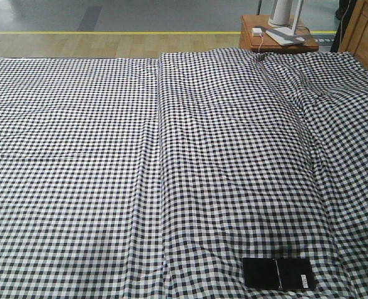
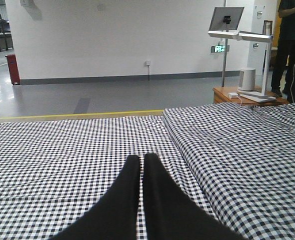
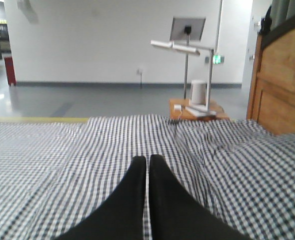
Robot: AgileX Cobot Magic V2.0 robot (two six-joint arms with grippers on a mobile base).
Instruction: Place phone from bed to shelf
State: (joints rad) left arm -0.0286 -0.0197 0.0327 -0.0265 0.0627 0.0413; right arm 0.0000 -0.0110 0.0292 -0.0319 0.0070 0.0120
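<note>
- Here, the phone (image 1: 278,273) lies flat and untouched at the near right edge of the bed (image 1: 109,156), probably easiest for the right arm to reach.
- The left pincer (image 2: 141,159) and the right pincer (image 3: 147,160) hover over the cloth, fingers together, empty.
- No writing can be read on the phone, and a far green wall sign (image 2: 218,48) is too blurred.

The left end effector (image 2: 141,159) and right end effector (image 3: 147,160) have smooth black fingers (image 2: 121,202) with rounded tips.

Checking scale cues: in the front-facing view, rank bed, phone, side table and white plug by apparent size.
Largest: bed
Then phone and side table, about alike; the phone is nearer, so unranked
Smallest: white plug
</note>
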